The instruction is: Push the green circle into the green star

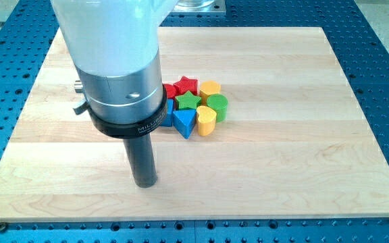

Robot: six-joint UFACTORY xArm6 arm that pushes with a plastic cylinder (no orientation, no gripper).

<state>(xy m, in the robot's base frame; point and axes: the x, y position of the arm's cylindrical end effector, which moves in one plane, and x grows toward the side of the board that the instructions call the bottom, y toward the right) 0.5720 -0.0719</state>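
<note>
The green circle [218,105] sits at the right of a tight cluster of blocks near the board's middle. The green star [188,101] lies just to its left, and the two look to be touching. My tip [144,183] rests on the board below and to the left of the cluster, well apart from every block. The arm's wide body hides the cluster's left edge.
Around the green pair are a red star [187,85], a second red block [170,89] partly hidden, a yellow block [210,88], a blue triangle [184,122], a blue block [168,112] partly hidden, and a yellow block [206,121]. The wooden board [302,135] lies on a blue perforated table.
</note>
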